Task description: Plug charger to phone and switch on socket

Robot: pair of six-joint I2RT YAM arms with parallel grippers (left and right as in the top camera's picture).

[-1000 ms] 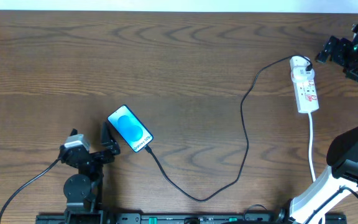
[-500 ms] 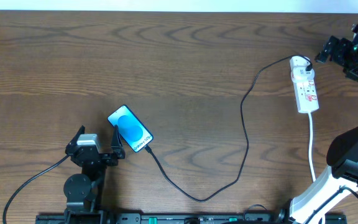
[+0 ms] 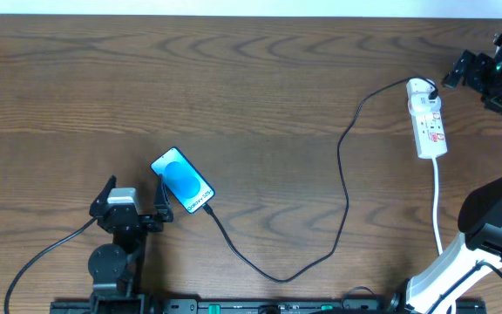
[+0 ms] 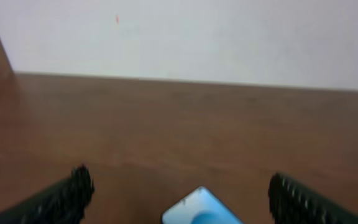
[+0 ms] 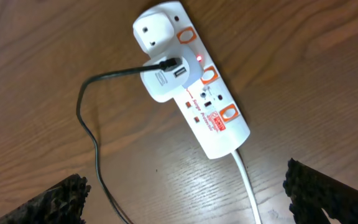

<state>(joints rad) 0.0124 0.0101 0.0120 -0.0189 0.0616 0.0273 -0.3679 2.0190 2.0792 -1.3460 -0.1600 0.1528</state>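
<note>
The phone (image 3: 182,180), blue screen up, lies at an angle left of centre; only its far end (image 4: 201,210) shows in the left wrist view. The charger (image 3: 345,179), a thin black cable, loops from the phone's lower end to a white adapter in the socket (image 3: 428,118). In the right wrist view the cable (image 5: 104,78) enters that adapter, and a small red light glows on the socket (image 5: 219,118). My left gripper (image 3: 135,195) stands open just below-left of the phone, touching nothing. My right gripper (image 3: 481,85) hovers open to the right of the socket, its fingers (image 5: 328,196) wide apart.
The socket's white cord (image 3: 437,205) runs toward the table's front edge, past the right arm's base (image 3: 495,222). A thicker black robot cable (image 3: 42,257) trails left from the left gripper's wrist. Brown wooden table (image 3: 251,96) all round.
My left gripper has shifted slightly right and turned; its fingers are still just below-left of the phone. The right arm, phone and charger are still.
</note>
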